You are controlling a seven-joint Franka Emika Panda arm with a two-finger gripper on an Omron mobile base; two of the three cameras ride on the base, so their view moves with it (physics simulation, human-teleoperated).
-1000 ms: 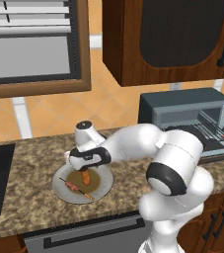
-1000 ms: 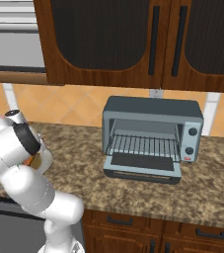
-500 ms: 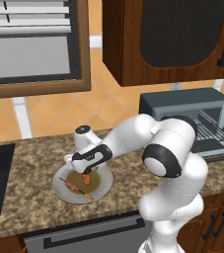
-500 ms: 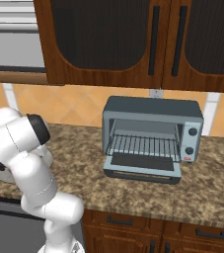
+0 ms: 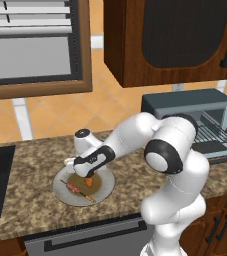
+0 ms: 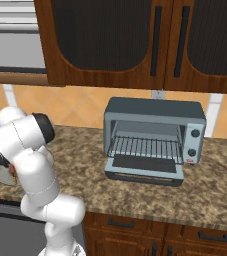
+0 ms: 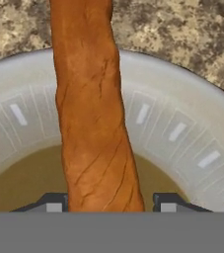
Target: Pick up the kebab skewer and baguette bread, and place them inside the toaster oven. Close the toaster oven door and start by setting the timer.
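1. down at the left of the desk (image 5: 30, 200): a round grey plate (image 5: 107, 187) with a brownish centre, holding both foods.
2. lying on that plate, toward its near-left side: the kebab skewer (image 5: 77, 191), a thin stick with small reddish chunks, apart from the hand.
3. just beside the skewer, nearer the plate's middle: the baguette bread (image 5: 88, 182), an orange-brown loaf, mostly hidden under the hand in the left base view.
4. lowered right onto the plate: the hand (image 5: 87, 175), pointing down over the bread.
5. seen from the hand view: bread (image 7: 91, 123) running up between the two dark fingertips (image 7: 54, 203), one tip on each side, with the plate rim (image 7: 182, 123) behind it.
6. straddling the loaf closely, hand (image 7: 111, 205) part-way closed; cannot tell whether the tips press on it, and no sign of the loaf raised off the plate.
7. well apart to the right on the desk (image 6: 135, 195): the toaster oven (image 6: 155, 112), grey-blue, with its wire rack (image 6: 145, 147) bare.
8. dropped open and lying flat in front of the oven: the toaster oven door (image 6: 145, 170).
9. on the oven's right face: two dark knobs (image 6: 196, 133).
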